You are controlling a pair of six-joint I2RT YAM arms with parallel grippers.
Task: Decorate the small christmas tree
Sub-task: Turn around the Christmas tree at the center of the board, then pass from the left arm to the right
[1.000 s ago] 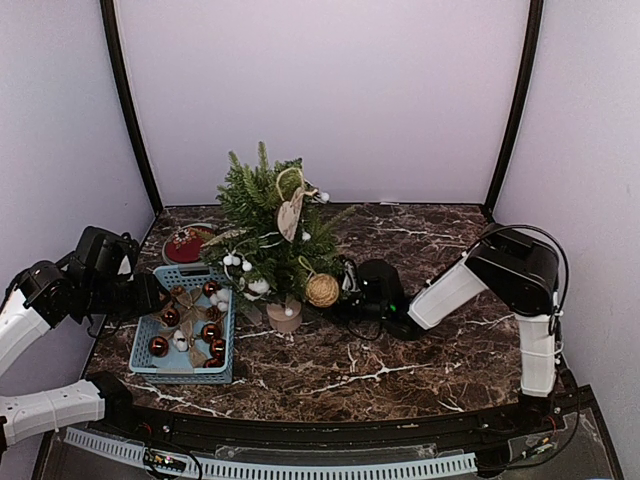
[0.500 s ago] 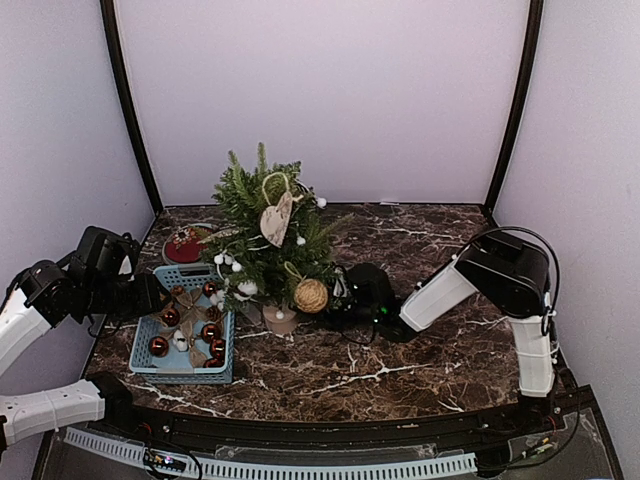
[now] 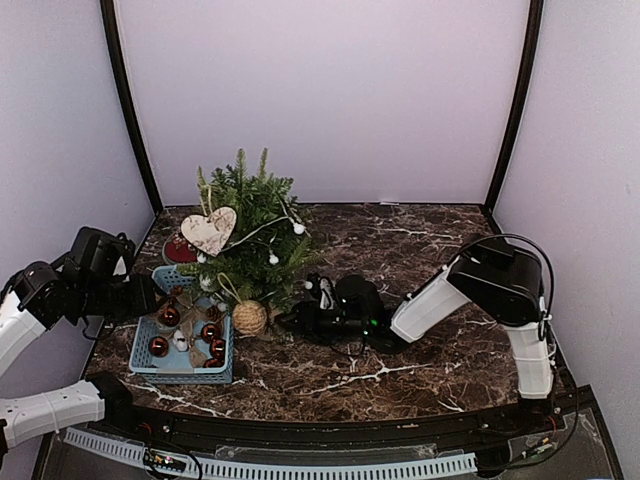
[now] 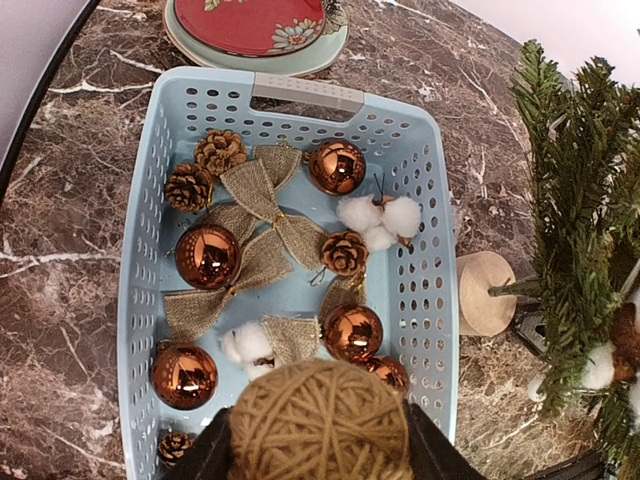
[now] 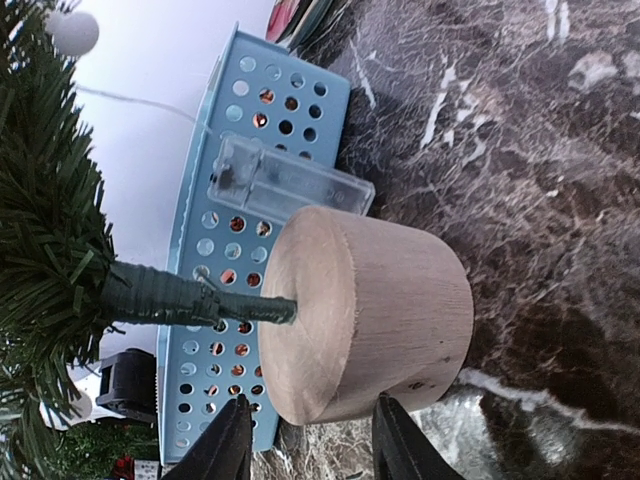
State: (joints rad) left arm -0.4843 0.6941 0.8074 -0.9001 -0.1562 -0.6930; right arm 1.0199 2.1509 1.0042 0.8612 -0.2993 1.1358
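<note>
The small christmas tree (image 3: 245,215) leans left over the blue basket (image 3: 180,375), with a wooden heart (image 3: 208,231) and a twine ball (image 3: 249,317) hanging on it. My right gripper (image 3: 297,320) reaches in low from the right. In the right wrist view it (image 5: 315,440) is open, fingertips straddling the near edge of the pale wooden base (image 5: 380,310), a sliver of gap on one side. My left gripper (image 3: 150,297) hovers at the basket's left side. In the left wrist view it (image 4: 320,460) is shut on a second twine ball (image 4: 320,415).
The basket (image 4: 300,90) holds copper baubles, burlap bows, pine cones and cotton puffs. A red plate (image 3: 178,250) lies behind it. A clear plastic case (image 5: 285,180) lies between base and basket. The tree's base (image 4: 483,293) stands just right of the basket wall.
The tree slid left toward the basket and turned, swinging the heart and hanging twine ball from its right side to its left. My right gripper followed it left. The left arm stayed put.
</note>
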